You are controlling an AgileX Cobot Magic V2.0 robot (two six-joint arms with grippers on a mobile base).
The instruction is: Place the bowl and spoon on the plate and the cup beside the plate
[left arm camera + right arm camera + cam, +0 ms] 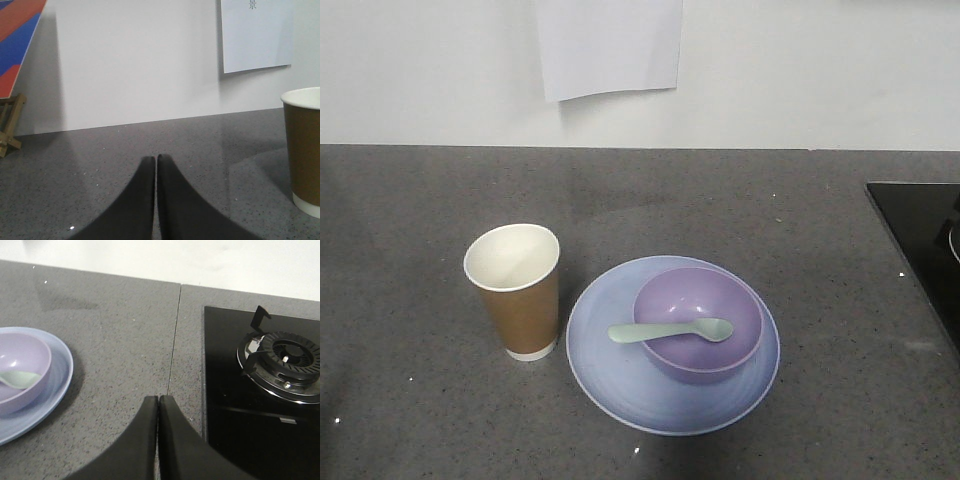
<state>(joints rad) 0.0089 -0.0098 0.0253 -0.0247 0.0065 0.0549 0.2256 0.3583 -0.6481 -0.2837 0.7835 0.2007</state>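
Bowl [699, 322] sits on plate [673, 345], right of centre. Spoon [670, 331] lies across bowl's rim, scoop inside, handle pointing toward cup [515, 291]. Cup upright on grey counter [420, 200], just left of plate. Left gripper [156, 159] and right gripper [158, 399]: fingers pressed together, holding nothing, well above counter. Gas burner [285, 357] near right gripper.

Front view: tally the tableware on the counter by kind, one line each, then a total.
Cup: 1, brown paper, upright beside the plate
Plate: 1, pale blue
Bowl: 1, purple, sitting on the plate
Spoon: 1, mint green, resting across the bowl
Total: 4
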